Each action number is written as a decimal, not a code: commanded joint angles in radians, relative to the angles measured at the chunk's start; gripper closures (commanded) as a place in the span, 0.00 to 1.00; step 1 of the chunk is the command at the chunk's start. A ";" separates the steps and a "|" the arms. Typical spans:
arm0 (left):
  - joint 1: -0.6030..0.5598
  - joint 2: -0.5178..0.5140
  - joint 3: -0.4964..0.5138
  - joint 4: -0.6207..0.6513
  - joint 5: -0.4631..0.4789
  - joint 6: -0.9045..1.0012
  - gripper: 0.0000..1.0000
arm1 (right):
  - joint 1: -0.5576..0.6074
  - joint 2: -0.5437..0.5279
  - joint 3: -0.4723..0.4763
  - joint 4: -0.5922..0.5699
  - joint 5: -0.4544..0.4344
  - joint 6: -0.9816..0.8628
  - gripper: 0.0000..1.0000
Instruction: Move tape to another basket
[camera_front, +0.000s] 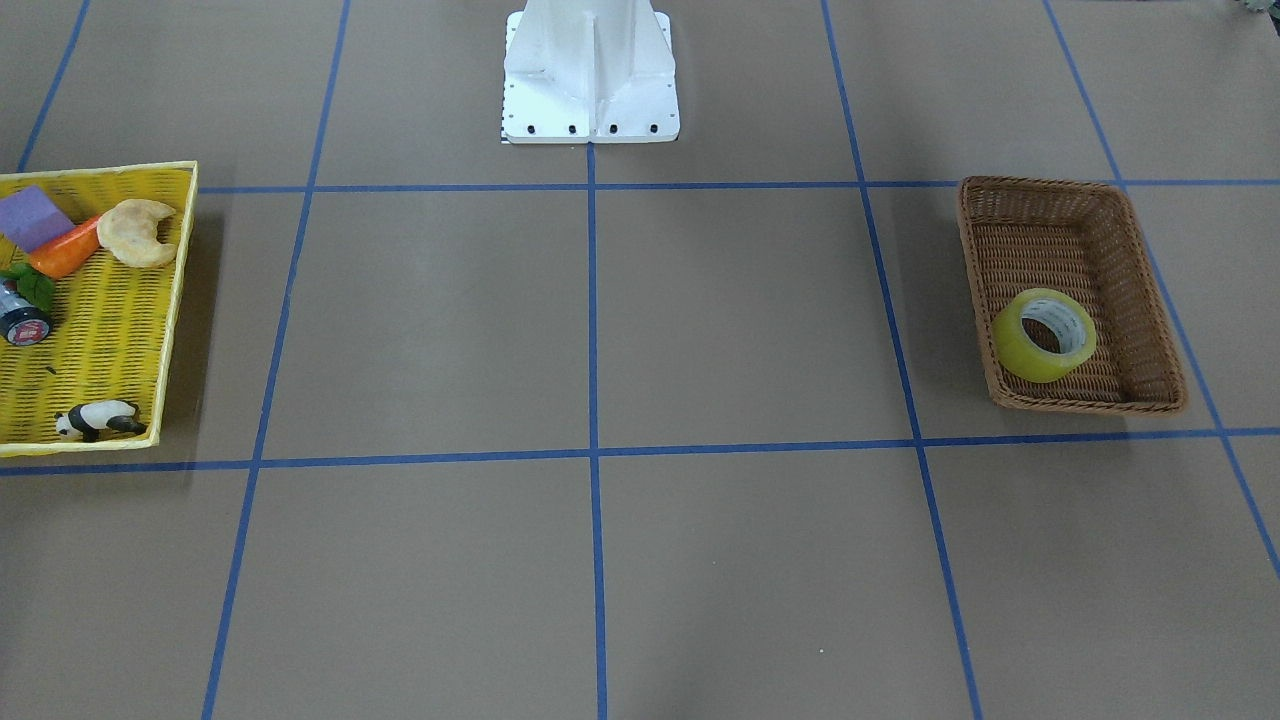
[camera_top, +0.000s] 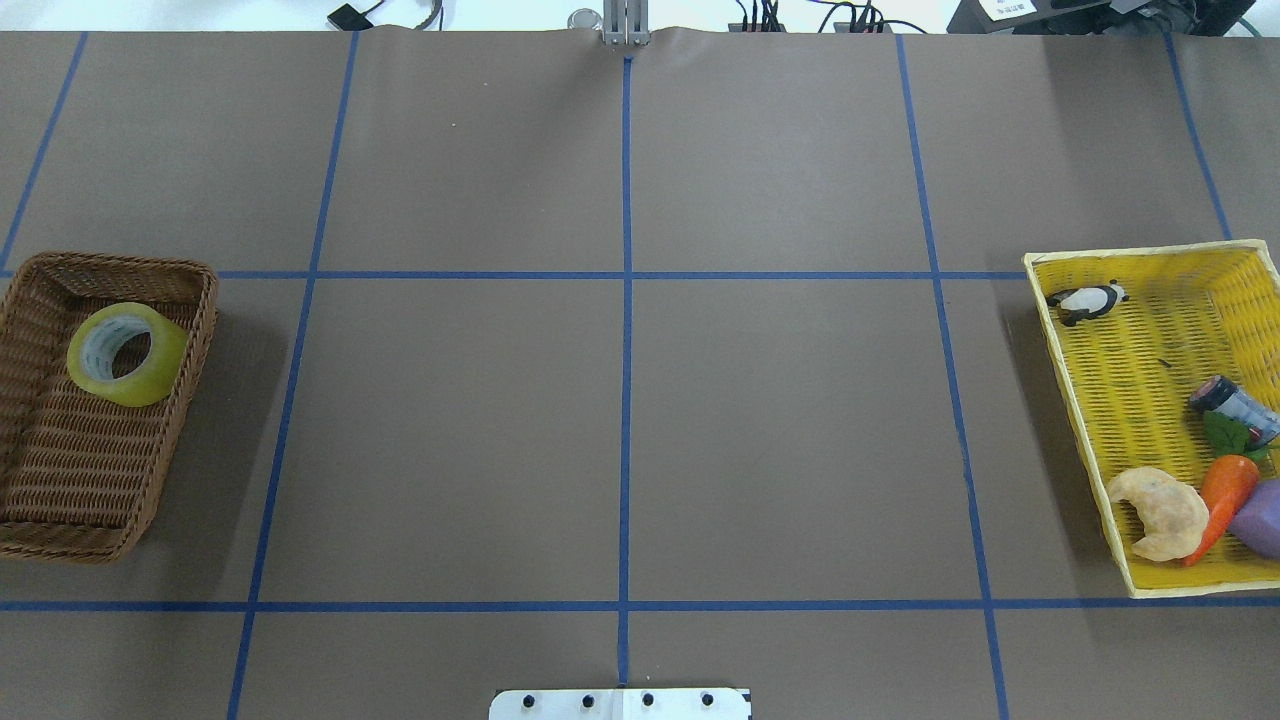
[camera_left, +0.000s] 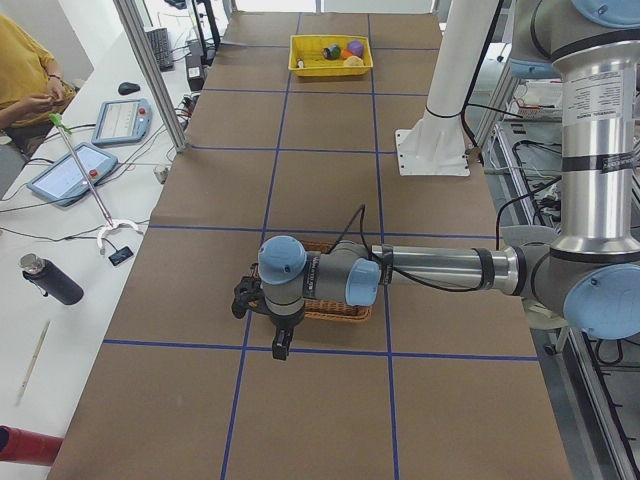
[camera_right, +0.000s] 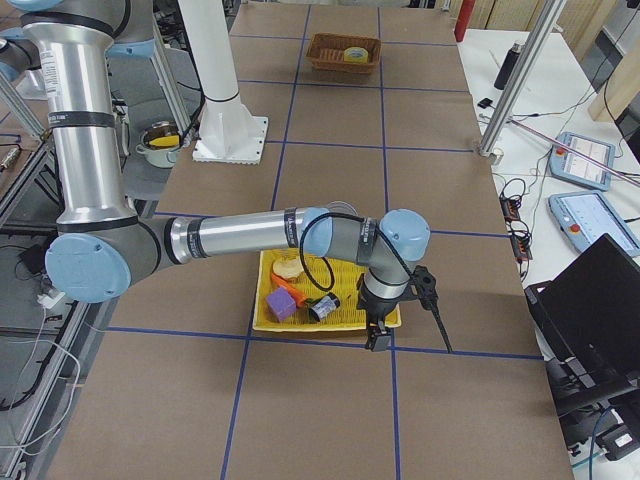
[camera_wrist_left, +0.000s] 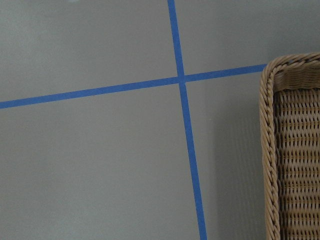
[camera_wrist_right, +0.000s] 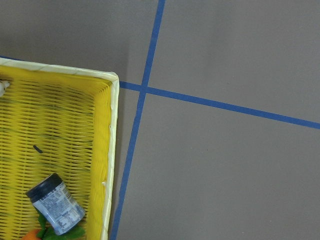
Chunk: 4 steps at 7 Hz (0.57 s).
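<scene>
The yellow-green tape (camera_front: 1045, 335) lies flat in the brown wicker basket (camera_front: 1040, 200), at its far end in the overhead view (camera_top: 127, 353), and shows small in the exterior right view (camera_right: 352, 52). The basket (camera_top: 60, 470) stands on the robot's left side. My left gripper (camera_left: 283, 345) hangs beyond the basket's (camera_left: 330, 312) outer edge; its wrist view shows only the basket's rim (camera_wrist_left: 295, 150) and table. My right gripper (camera_right: 378, 335) hangs beyond the outer edge of the yellow basket (camera_right: 300, 318). I cannot tell whether either gripper is open or shut. Neither shows in the overhead or front views.
The yellow basket (camera_top: 1130, 380) on the right side holds a dark-capped bottle (camera_top: 1235, 405), a panda figure (camera_top: 1088, 298), a croissant (camera_top: 1160, 512), a carrot (camera_top: 1222, 495) and a purple block (camera_top: 1262, 518). Blue tape lines grid the brown table. The white robot base (camera_front: 590, 80) stands at the centre.
</scene>
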 joint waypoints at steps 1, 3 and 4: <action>0.001 -0.001 -0.002 -0.001 0.002 0.000 0.02 | 0.002 -0.001 -0.002 0.000 -0.001 0.002 0.00; 0.001 -0.002 -0.002 -0.001 0.005 0.000 0.02 | 0.002 -0.004 -0.003 0.000 -0.001 0.000 0.00; 0.001 -0.002 -0.003 -0.001 0.005 0.000 0.02 | 0.002 -0.009 -0.003 0.000 0.002 0.002 0.00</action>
